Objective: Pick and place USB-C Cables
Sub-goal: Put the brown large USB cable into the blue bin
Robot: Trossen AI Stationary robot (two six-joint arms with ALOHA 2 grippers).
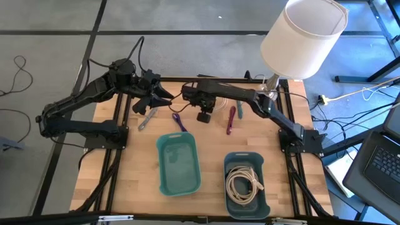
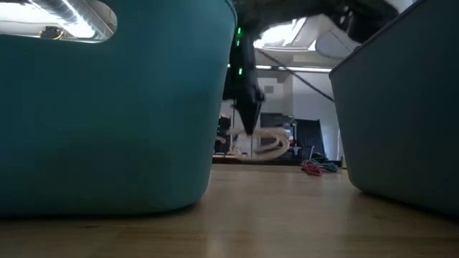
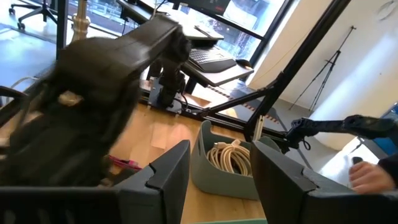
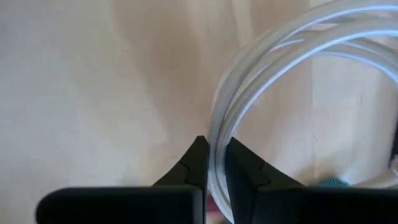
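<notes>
The right gripper [image 4: 212, 163] has its jaws pinched narrow on a strand of the white coiled cable [image 4: 273, 68] near the bench's far edge — a thin bite, so lift slowly and straight to keep the loops from slipping out. The left gripper [image 3: 214, 177] waits open by the far-left corner, while one coil [image 1: 244, 182] already sits in the right tray [image 1: 232, 161].

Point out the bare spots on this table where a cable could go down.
Free: the empty left tray; bare wood between it and the left arm's base. Crowded: the far edge, where the left gripper, right gripper on a white coil, and loose leads cluster.
</notes>
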